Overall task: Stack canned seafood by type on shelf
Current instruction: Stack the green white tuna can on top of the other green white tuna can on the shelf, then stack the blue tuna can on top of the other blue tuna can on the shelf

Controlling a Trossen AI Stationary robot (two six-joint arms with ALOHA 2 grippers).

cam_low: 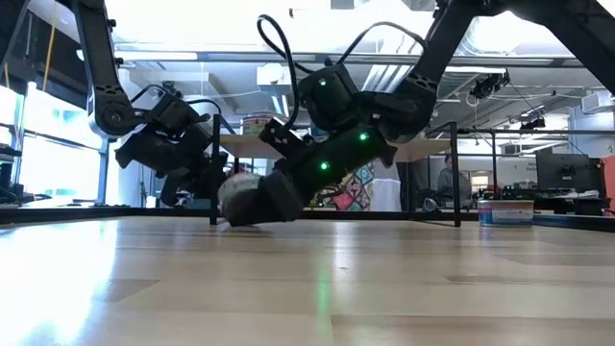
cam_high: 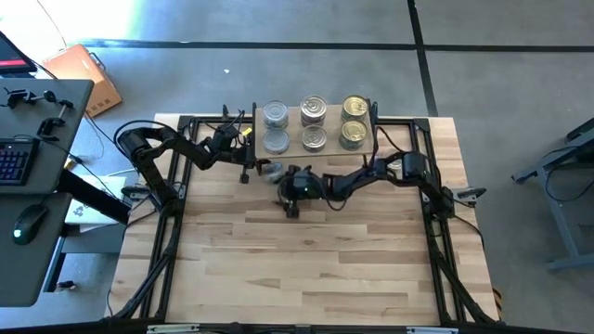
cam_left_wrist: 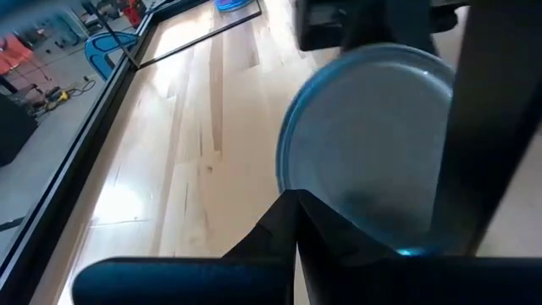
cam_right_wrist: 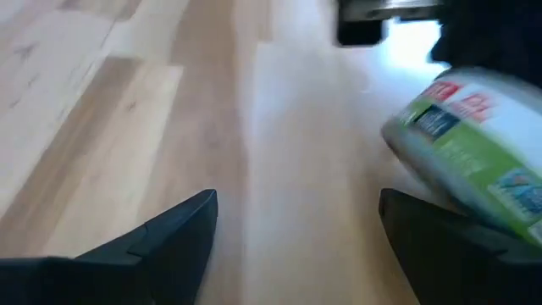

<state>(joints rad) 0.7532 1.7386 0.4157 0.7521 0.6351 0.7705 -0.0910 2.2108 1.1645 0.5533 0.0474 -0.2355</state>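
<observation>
The shelf [cam_high: 292,125] stands at the table's far edge with several tins on it in three columns: plain silver [cam_high: 275,115], pull-ring [cam_high: 314,109] and gold [cam_high: 355,108]. One loose tin [cam_high: 271,170] with a green label [cam_right_wrist: 466,157] sits tilted on the table just in front of the shelf, its silver end [cam_left_wrist: 373,144] facing my left gripper. My left gripper [cam_left_wrist: 292,212] is shut at that end's rim. My right gripper [cam_right_wrist: 296,220] is open and low over the table, the tin beside one of its fingers [cam_right_wrist: 440,246]. My left gripper's shut fingertips meet the lower rim of the tin's silver end [cam_left_wrist: 305,199], coming from the table's left and slanting down. The tin stands tilted on its edge on the table. My right gripper has one finger at the tin's labelled side wall [cam_right_wrist: 432,191], coming from the table's right; whether it touches, I cannot tell.
Black frame rails [cam_high: 176,186] run along the table's left, right and far sides. Both arms crowd the strip just in front of the shelf. Bare wood [cam_high: 306,260] stretches toward the near edge. A desk with a keyboard [cam_high: 14,158] stands off to the left.
</observation>
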